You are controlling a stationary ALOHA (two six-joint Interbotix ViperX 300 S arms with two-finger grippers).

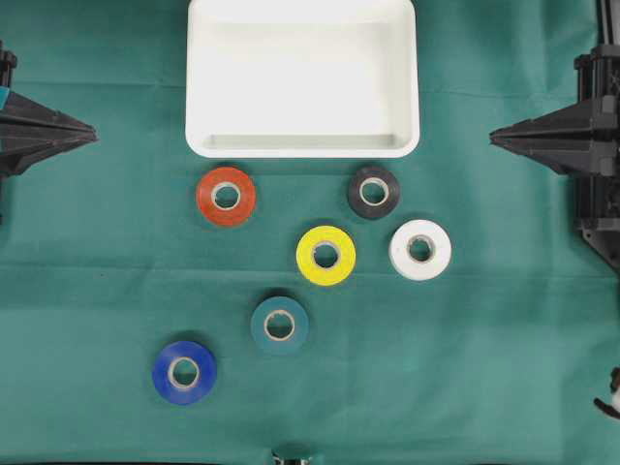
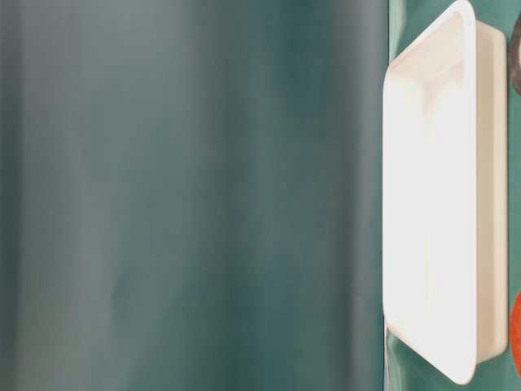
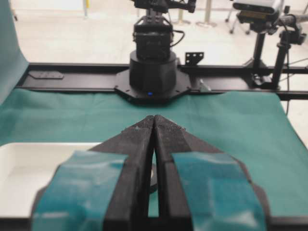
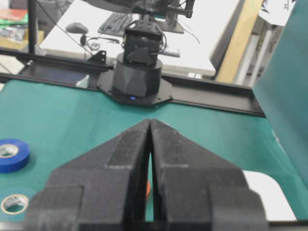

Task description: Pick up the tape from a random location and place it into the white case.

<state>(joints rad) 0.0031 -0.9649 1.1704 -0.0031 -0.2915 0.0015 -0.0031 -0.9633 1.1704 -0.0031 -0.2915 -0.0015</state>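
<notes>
With both my left gripper (image 1: 95, 133) and right gripper (image 1: 492, 137) clenched on nothing, the flat black tape roll (image 1: 373, 191) lies nearest my right fingers, just beside the large shallow white plastic case's (image 1: 302, 147) near rim on the green cloth surface (image 1: 484, 339).

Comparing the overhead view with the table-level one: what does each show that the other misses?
Only the overhead view shows the yellow, white, teal and blue tape rolls and both shut hands, left and right. Only the table-level view shows a blurred green drape. Both show the empty white case and slivers of the red and black rolls.
</notes>
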